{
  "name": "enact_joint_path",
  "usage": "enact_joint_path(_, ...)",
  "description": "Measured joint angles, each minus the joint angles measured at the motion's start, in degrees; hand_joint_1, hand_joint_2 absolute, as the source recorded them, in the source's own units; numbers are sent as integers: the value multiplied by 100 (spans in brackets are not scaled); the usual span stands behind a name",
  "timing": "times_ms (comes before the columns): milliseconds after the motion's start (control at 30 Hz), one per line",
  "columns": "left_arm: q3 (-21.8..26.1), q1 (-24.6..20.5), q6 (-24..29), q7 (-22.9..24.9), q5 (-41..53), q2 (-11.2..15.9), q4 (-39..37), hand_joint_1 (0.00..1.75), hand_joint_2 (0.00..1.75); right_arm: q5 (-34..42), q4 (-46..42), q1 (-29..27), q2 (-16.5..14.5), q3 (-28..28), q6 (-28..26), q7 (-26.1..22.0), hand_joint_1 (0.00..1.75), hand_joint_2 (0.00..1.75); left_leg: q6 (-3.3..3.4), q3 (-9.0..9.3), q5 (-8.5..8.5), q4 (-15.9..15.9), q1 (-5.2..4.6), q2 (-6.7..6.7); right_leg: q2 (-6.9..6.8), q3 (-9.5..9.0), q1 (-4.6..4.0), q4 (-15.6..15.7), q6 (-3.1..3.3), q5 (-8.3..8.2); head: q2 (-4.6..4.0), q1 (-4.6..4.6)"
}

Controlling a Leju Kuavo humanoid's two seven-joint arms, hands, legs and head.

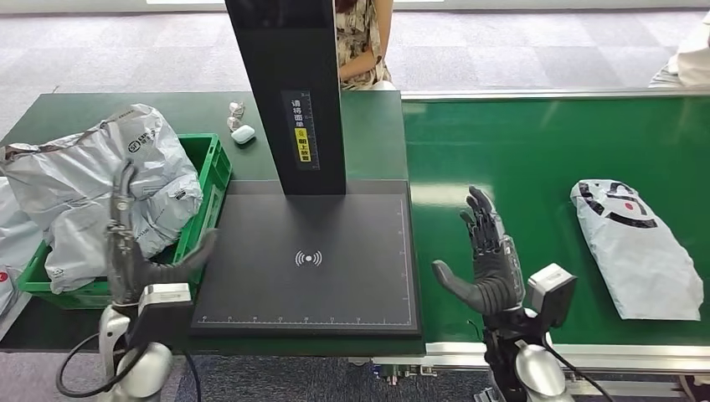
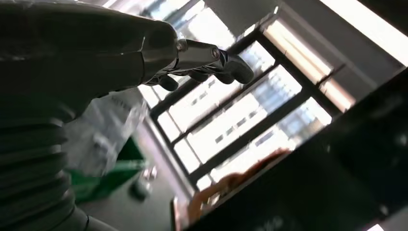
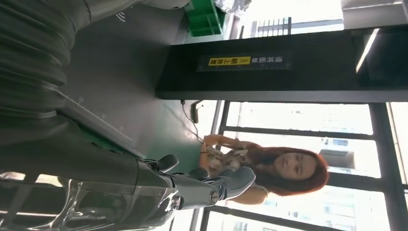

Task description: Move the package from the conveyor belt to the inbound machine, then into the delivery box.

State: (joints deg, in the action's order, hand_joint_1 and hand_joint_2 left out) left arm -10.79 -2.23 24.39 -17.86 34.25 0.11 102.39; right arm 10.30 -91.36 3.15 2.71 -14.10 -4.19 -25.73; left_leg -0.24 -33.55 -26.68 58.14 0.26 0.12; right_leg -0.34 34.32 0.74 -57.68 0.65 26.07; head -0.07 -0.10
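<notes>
A white package (image 1: 638, 249) with black and red print lies flat on the green conveyor belt (image 1: 519, 151), at its right side. My right hand (image 1: 486, 260) stands upright and open over the belt, well left of the package, holding nothing; its fingers (image 3: 211, 187) are spread. The inbound machine has a dark scan plate (image 1: 310, 260) and a black upright post (image 1: 289, 92); the plate is bare. My left hand (image 1: 134, 251) is raised and open at the plate's left edge, in front of the green delivery box (image 1: 209, 167); its fingers (image 2: 211, 60) hold nothing.
Grey mailer bags (image 1: 100, 184) fill and overflow the green box. A small white case (image 1: 244, 134) and foil-wrapped bits (image 1: 236, 109) lie on the table behind it. A person (image 1: 362, 42) sits beyond the post; another person's sleeve (image 1: 686, 59) is at the far right.
</notes>
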Motion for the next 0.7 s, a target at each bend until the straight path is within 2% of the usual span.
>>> enact_joint_path(33,-187,92,-250,120,-164,-27,-44,0,175,26,0,-117,-47,1,8,-34,0,0,0,0,-1,0,0,1,1,0,0,0,0,0,0,0)
enact_joint_path(167,-734,471,-656,282,-541,-136,-303,0,175,49,22,-562,-265,-23,66,-130,0,175,-1,-2,-11,-1,0,2,3,1,0,0,0,6,0,0)
enact_joint_path(400,-1206,1016,-1262,703,-967,-262,-480,0,175,-520,125,-941,-598,-117,-228,318,0,175,0,-3,-17,-1,0,2,3,1,0,0,-1,20,0,1)
enact_joint_path(600,-1243,1123,-1506,658,-1305,-380,-496,0,175,-1039,-12,-1105,-744,-109,-456,353,0,175,0,-2,-17,0,0,1,1,0,0,0,-2,20,0,1)
enact_joint_path(700,-1241,1111,-1428,634,-1042,-448,-505,0,175,-1342,-171,-1235,-788,-104,-701,338,0,175,0,-1,-17,0,0,0,0,-1,0,0,-2,20,0,1)
